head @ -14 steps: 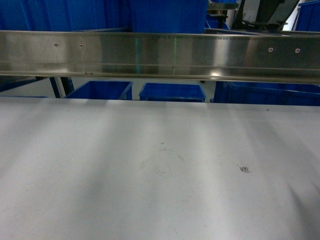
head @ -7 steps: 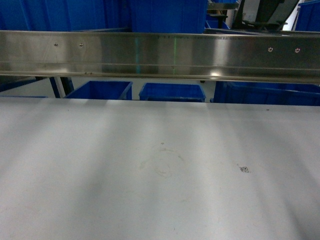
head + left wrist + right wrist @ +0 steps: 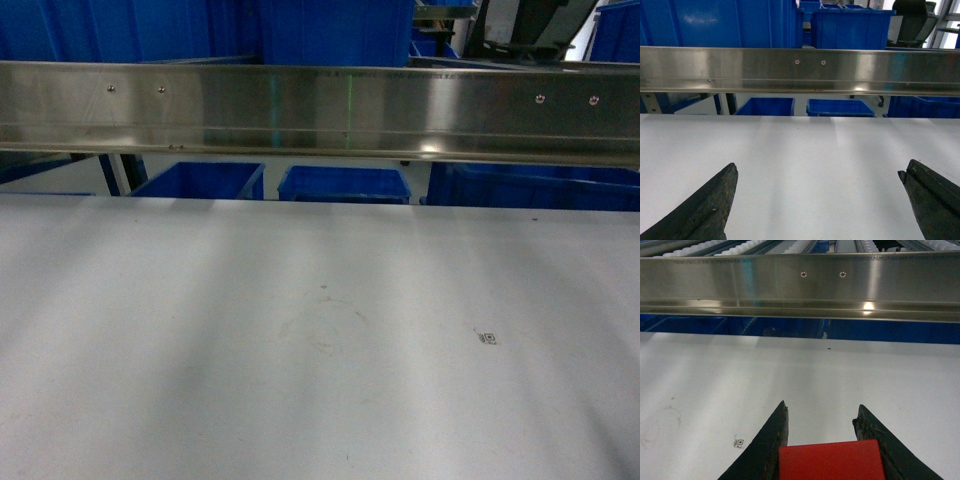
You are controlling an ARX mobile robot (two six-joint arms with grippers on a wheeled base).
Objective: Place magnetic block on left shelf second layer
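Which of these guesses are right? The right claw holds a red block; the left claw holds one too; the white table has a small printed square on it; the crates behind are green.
1. The right gripper holds the red block: true.
2. The left gripper holds one too: false, it is wide open and empty.
3. The white table bears a small printed square: true.
4. The crates are green: false, they are blue.

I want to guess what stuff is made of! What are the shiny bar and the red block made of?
The shiny bar looks like steel, brushed and polished: it mirrors lights and has small screws. The red block, held in the right gripper, looks like smooth matte plastic with an even colour and no shine, though the pictures alone cannot settle that.
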